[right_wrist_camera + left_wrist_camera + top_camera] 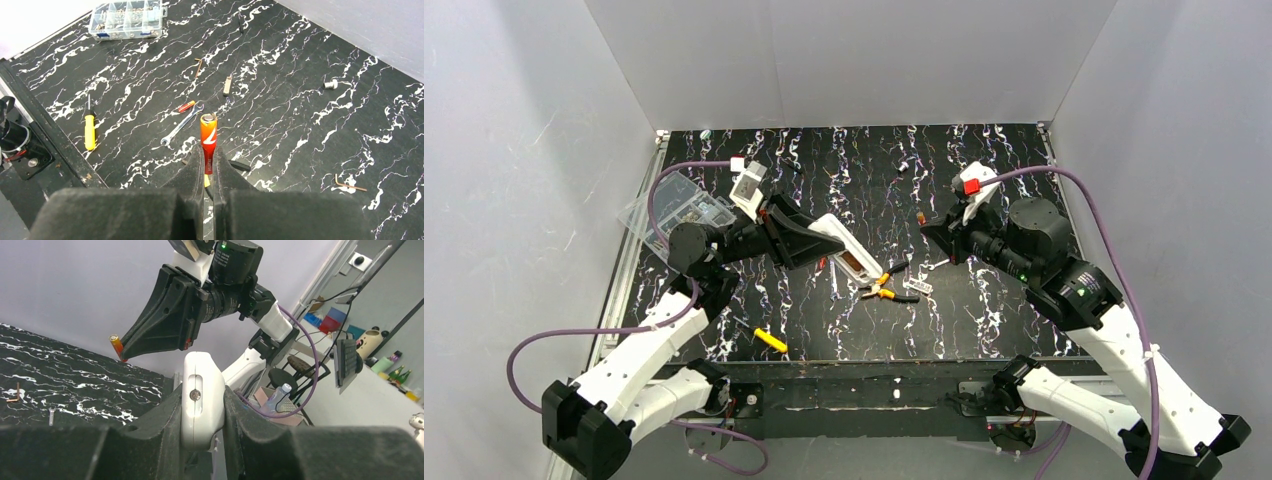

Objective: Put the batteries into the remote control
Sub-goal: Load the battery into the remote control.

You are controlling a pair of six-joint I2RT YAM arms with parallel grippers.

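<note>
The small white oblong plastic remote control (pixel 202 395) sits clenched in the left hand (pixel 816 243) over the black marbled table (pixel 984 300), and the right hand (pixel 208 169), well apart, pinches one red-orange cylindrical battery (pixel 208 134) by its lower end only, so seating it could tilt or drop it.

Tabletop (pixel 994 310) black, white-veined marble pattern. Plain grey-white panels enclosed it on three sides: back wall (pixel 844 60), left wall (pixel 514 200), right wall (pixel 1184 150). Lighting even, diffuse. Beyond enclosure, left wrist view showed pale counter (pixel 370 395), dark seat (pixel 282 376), green bottles (pixel 397 373).
</note>
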